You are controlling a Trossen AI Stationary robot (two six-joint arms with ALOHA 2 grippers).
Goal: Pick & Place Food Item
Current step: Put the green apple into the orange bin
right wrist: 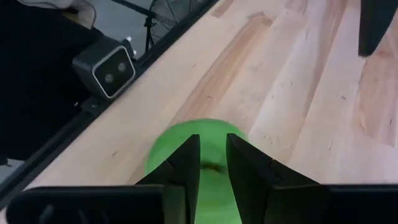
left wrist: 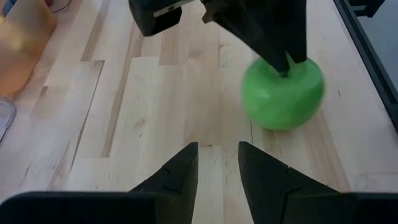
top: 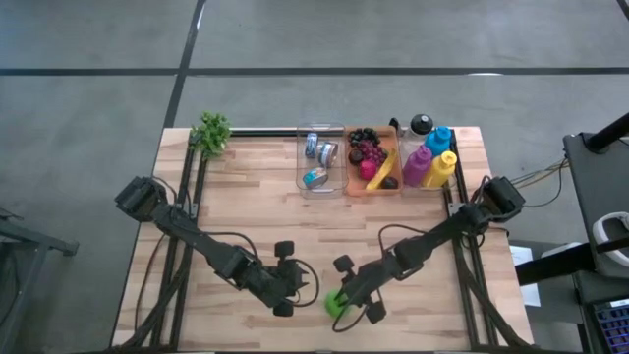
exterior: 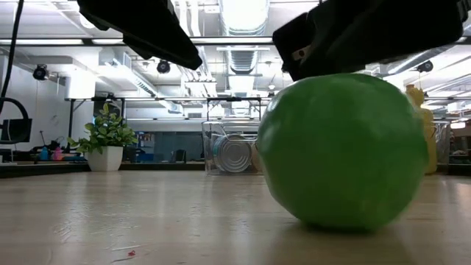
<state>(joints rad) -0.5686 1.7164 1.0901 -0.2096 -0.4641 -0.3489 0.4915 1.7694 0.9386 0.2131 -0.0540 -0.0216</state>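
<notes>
A green apple (top: 337, 303) rests on its underside on the wooden table near its near edge; it fills the low view (exterior: 342, 151). My right gripper (right wrist: 213, 163) stands over it with its fingers shut, their tips at the apple's top (left wrist: 286, 67). My left gripper (left wrist: 217, 163) hovers just left of the apple, part open and holding nothing, pointing toward it (top: 293, 280). The apple (left wrist: 283, 93) looks smeared in both wrist views. My right gripper meets the apple at its top, by the stem hollow (right wrist: 214, 169), with its shut fingertips (left wrist: 292, 53) coming from above, slanting from the table's right. Whether they pinch a stem or only press there, I cannot tell. The apple's underside stays on the table.
At the far edge stand a clear bin of cans (top: 319, 157), an orange bin of fruit (top: 372, 162) and several coloured bottles (top: 432, 162). A small potted plant (top: 210, 133) sits at the far left corner. Bare wood lies between the arms and the bins.
</notes>
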